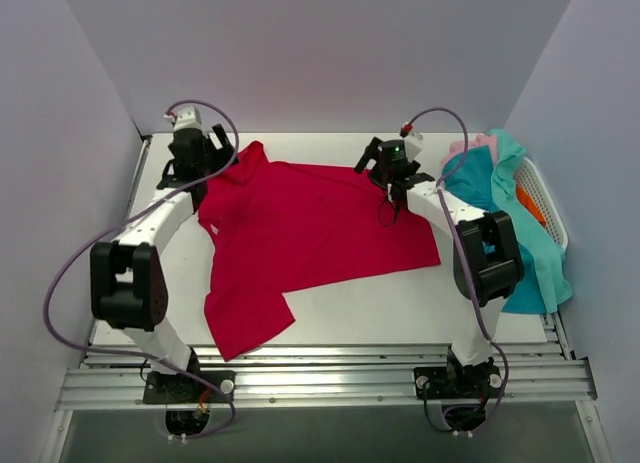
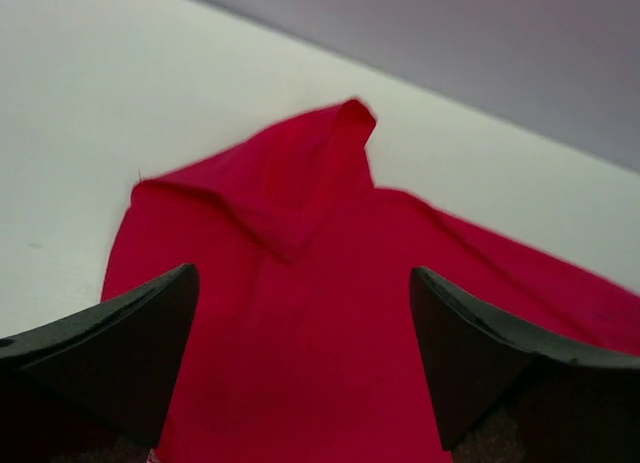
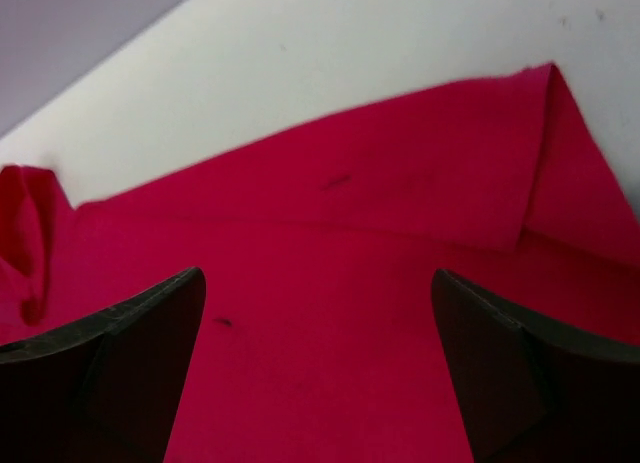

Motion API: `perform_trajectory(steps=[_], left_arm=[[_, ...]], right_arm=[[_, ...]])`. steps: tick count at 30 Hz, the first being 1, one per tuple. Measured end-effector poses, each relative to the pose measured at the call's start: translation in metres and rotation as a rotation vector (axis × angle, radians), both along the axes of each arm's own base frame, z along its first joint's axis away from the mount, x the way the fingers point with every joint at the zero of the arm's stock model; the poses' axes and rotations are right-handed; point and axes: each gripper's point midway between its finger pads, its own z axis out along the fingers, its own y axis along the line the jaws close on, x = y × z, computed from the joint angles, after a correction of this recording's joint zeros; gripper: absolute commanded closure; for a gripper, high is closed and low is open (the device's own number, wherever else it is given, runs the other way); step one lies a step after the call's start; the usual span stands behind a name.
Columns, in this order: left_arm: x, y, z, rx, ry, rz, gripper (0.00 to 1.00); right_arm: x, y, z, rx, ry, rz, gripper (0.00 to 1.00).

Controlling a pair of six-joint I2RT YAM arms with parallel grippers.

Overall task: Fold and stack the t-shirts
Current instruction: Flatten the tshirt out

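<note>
A crimson red t-shirt [image 1: 310,233] lies spread on the white table, one sleeve pointing to the near left. My left gripper [image 1: 213,155] hovers over its far left corner, jaws wide apart with only red cloth [image 2: 300,313] below them [image 2: 305,283]. A folded-over sleeve [image 2: 300,183] lies just ahead of it. My right gripper [image 1: 386,171] hangs over the shirt's far right edge, also open [image 3: 318,283] above flat red fabric [image 3: 330,233]. Teal t-shirts [image 1: 500,198] and a pale pink one [image 1: 472,143] are heaped at the right.
A white slotted basket [image 1: 550,208] stands against the right wall under the teal and pink heap, with something orange [image 1: 530,205] inside. Grey walls close in the left, back and right. A metal rail [image 1: 320,378] runs along the near edge.
</note>
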Motion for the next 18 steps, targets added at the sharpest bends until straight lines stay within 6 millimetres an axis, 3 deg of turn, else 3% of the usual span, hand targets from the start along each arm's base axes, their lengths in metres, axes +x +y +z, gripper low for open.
perform_trajectory(steps=[4,7,9,12,18], left_arm=[[0.014,-0.009,-0.095,-0.005,0.203,-0.027,0.04],[0.022,-0.013,-0.133,-0.017,0.284,-0.037,0.05],[0.027,-0.015,-0.142,-0.03,0.301,-0.035,0.06],[0.037,-0.016,-0.137,-0.047,0.284,-0.025,0.06],[0.053,-0.007,-0.127,-0.093,0.237,0.021,0.06]], right_arm=[[-0.024,0.007,-0.047,-0.006,0.098,0.045,0.11],[-0.047,0.01,-0.073,-0.008,0.146,0.07,0.12],[-0.064,0.011,-0.084,-0.015,0.172,0.083,0.13],[-0.08,0.014,-0.086,-0.016,0.176,0.101,0.14],[-0.085,0.02,-0.064,0.004,0.114,0.119,0.15]])
